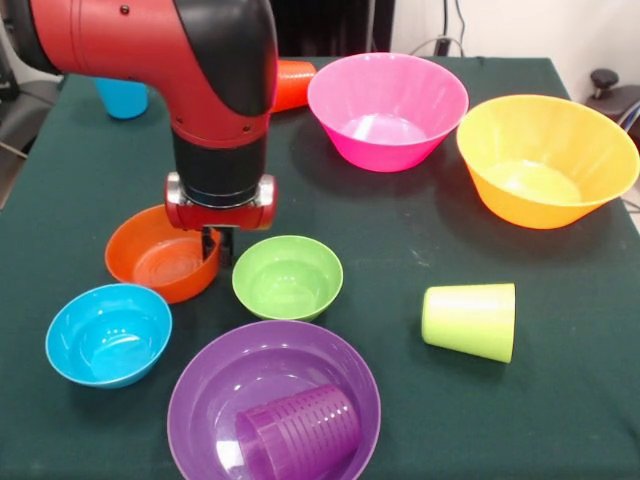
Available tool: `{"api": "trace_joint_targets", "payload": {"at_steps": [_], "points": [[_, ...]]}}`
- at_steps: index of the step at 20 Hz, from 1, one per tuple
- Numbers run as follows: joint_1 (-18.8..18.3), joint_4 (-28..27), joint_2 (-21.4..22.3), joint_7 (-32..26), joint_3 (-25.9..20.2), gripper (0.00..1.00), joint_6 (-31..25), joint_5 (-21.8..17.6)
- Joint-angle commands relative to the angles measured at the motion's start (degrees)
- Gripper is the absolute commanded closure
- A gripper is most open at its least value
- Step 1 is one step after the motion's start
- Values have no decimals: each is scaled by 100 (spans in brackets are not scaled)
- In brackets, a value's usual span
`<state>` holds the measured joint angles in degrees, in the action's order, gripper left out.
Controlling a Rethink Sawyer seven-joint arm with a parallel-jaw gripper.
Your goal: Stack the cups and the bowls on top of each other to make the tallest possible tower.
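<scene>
Nothing was stacked yet; every piece but the purple tumbler sat on its own on the dark green table cloth (400, 250), so the job stood at its first pick. The red and black arm (190, 60) hung over the left middle of the table, its gripper (217, 245) down at the right-hand rim of the small round orange plastic bowl (158, 255). Dark fingers showed below the red wrist, one seemingly inside the rim, but whether they were spread or pinched on the wall I could not tell from where I stood.

Just right of it sat the small green plastic bowl (287, 277), and nearer on the left the small blue plastic bowl (108, 333). The wide shallow purple bowl (273, 400) lay nearest (with the ribbed purple tumbler (300, 432) on its side inside it). A lime green plastic cup (470, 320) lay tipped over to the right. At the far side stood the large pink bowl (387, 110) and the large yellow bowl (545, 160), well apart from the arm; a blue cup (122, 97) and an orange cup (293, 83) peeked out behind it.

To my eye the orange bowl was being taken first. The next move would call for a firm pinch on its thin wall, a straight lift, and a level set-down into the green bowl beside it.
</scene>
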<state>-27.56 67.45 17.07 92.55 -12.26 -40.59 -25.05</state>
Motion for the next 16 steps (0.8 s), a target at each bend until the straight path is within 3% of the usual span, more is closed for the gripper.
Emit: {"api": "trace_joint_targets", "payload": {"at_steps": [1,6,16], "points": [[-159,489,618,190,19,100,-386,210],[-230,875,1262,-55,28,100,-930,454],[-82,717,1279,114,2,100,-1179,623]]}}
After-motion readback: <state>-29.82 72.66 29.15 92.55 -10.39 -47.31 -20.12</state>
